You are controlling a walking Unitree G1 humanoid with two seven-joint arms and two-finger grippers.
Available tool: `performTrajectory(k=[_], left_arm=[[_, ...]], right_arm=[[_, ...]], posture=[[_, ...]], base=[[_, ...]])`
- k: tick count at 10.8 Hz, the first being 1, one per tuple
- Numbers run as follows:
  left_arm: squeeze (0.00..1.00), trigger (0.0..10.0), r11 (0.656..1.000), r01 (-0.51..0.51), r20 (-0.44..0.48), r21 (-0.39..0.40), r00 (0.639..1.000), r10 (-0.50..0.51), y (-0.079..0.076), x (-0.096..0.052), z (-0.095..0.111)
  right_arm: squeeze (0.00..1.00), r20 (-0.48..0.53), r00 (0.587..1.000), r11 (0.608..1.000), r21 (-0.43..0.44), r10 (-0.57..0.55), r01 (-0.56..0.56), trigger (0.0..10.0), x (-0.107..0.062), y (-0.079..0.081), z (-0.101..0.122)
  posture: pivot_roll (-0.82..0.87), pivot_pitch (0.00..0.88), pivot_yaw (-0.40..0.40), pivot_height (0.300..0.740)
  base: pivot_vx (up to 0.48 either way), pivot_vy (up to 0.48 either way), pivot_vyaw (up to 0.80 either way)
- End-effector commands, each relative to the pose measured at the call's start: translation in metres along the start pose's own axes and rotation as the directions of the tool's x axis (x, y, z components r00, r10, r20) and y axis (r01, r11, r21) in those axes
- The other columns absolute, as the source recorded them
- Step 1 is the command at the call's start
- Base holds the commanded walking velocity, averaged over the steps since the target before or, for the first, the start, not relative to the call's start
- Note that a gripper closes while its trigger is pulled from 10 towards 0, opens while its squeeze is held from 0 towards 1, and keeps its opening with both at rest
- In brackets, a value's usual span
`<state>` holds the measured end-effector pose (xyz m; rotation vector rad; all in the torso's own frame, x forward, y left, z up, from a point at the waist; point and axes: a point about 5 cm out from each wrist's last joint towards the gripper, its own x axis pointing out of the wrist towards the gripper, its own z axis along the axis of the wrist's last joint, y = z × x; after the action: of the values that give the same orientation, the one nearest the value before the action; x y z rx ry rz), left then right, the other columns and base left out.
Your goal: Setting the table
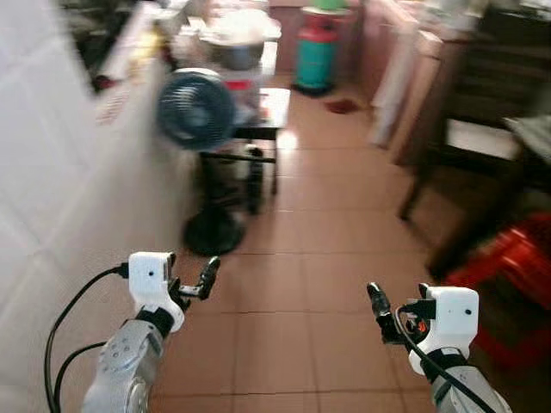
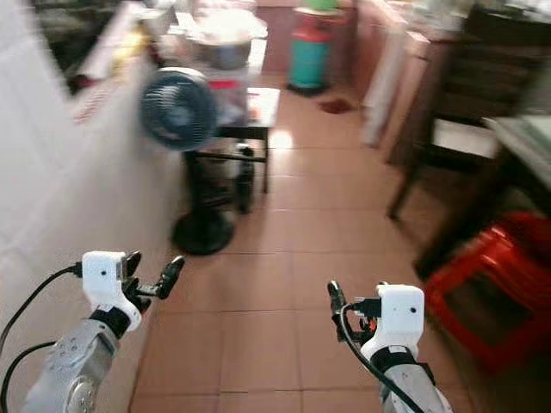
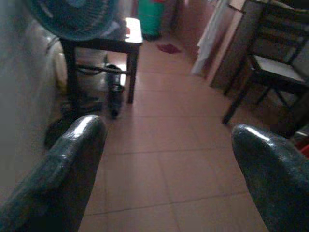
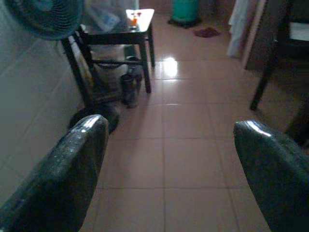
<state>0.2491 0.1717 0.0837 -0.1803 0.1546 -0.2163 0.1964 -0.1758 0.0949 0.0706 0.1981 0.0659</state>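
left end effector [image 1: 191, 285]: raised ahead of the robot over the tiled floor [image 1: 327, 258], fingers spread wide, nothing held. right end effector [image 1: 398, 320]: likewise raised, fingers wide apart, empty.

red stool [image 1: 516, 267]: near right, low, close to the walking line; risk of a foot or the right arm catching it.

standing fan [image 1: 196, 110]: left, by the white wall [image 1: 52, 198], broad base [image 1: 213, 232] out on the floor; risk of tipping if clipped.

small dark counter [image 1: 258, 129]: beyond the fan, bottles beneath.

chair [image 1: 469, 129]: right, beside a counter edge [image 1: 538, 133].

green gas cylinder [image 1: 316, 52]: far end.

tableware for setting: none identifiable; head views blurred, so misjudged clearances seem likely.
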Motion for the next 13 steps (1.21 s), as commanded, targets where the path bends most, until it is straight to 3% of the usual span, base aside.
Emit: performTrajectory(k=[1, 3, 13], left_arm=[[0.00, 10.0, 1.000, -0.015, -0.010, -0.019, 1.000, 0.015, 0.0029, -0.0004, -0.0009], [0.00, 10.0, 1.000, -0.022, -0.003, 0.023, 1.000, 0.022, 0.0031, 0.0011, 0.0021], [0.00, 10.0, 0.999, 0.033, -0.032, -0.017, 0.999, -0.034, -0.0020, 0.0034, -0.0002]], right_arm=[[0.00, 0.004, 1.000, 1.000, -0.001, 0.002, -0.002, 10.0, 0.0004, -0.0006, 0.0028], [0.00, 0.003, 1.000, 1.000, -0.005, 0.003, -0.003, 10.0, 0.0017, -0.0005, 0.0036], [0.00, 0.000, 1.000, 1.000, 0.012, -0.007, 0.007, 10.0, 0.0035, -0.0006, 0.0054]], posture=[[0.01, 0.003, 0.004, 0.740], [0.01, 0.002, 0.002, 0.740], [0.00, 0.008, 0.008, 0.740]], base=[[0.000, 0.000, -0.80], [0.000, 0.000, -0.80], [0.000, 0.000, -0.80]])
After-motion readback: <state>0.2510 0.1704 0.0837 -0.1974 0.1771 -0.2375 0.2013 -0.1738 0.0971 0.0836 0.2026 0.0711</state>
